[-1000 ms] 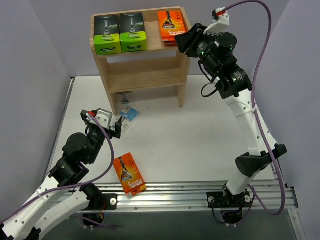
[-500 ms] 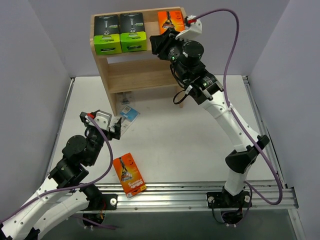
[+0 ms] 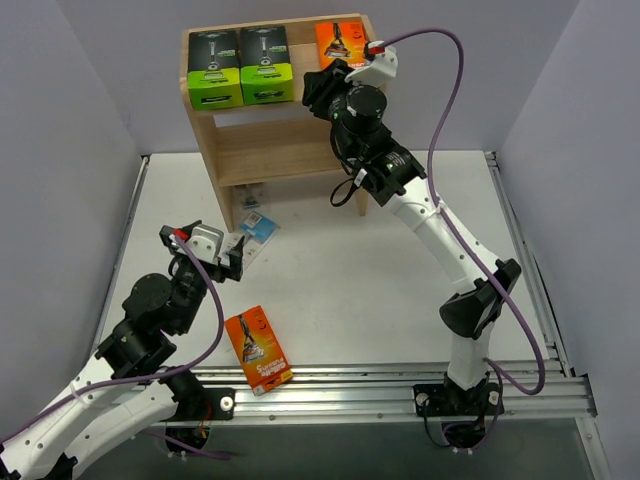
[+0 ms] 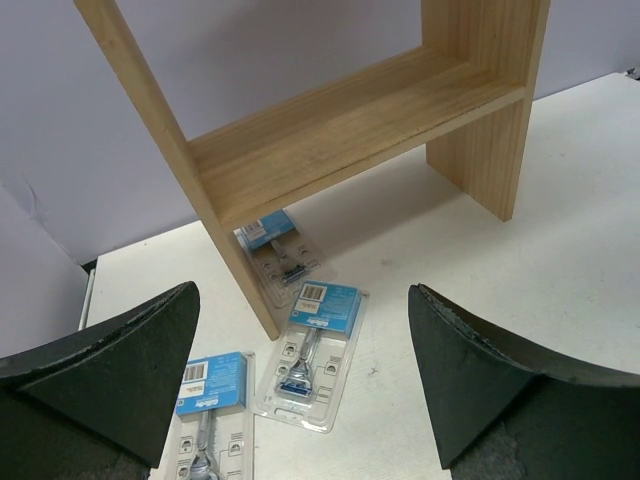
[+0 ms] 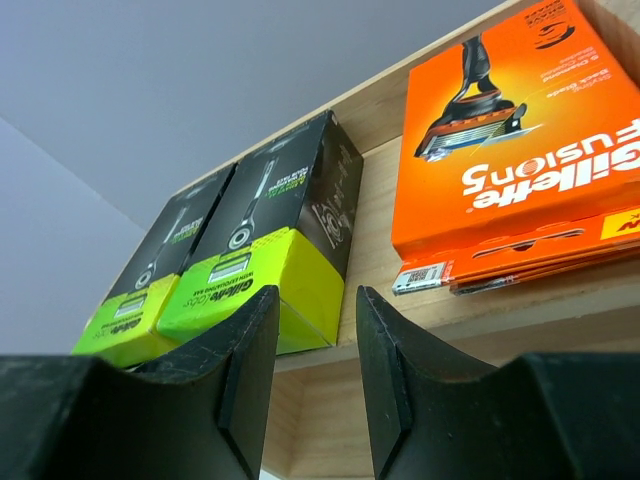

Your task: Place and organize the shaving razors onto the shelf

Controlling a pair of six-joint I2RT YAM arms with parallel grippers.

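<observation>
The wooden shelf carries two black-and-lime boxes and a stack of orange boxes on its top tier. My right gripper hovers at that tier's front edge, between the lime box and the orange stack. Its jaws stand narrowly open, with nothing between them. One orange box lies on the table near my left arm. My left gripper is wide open above the blister packs: two beside the shelf leg, one under the shelf.
The shelf's lower tier holds nothing that I can see. Grey walls close in the table on the left, right and back. A metal rail runs along the near edge.
My right arm swung left along the top tier, from the orange stack's right side to the gap beside the lime boxes; its jaws narrowed slightly. The left arm stayed put.
</observation>
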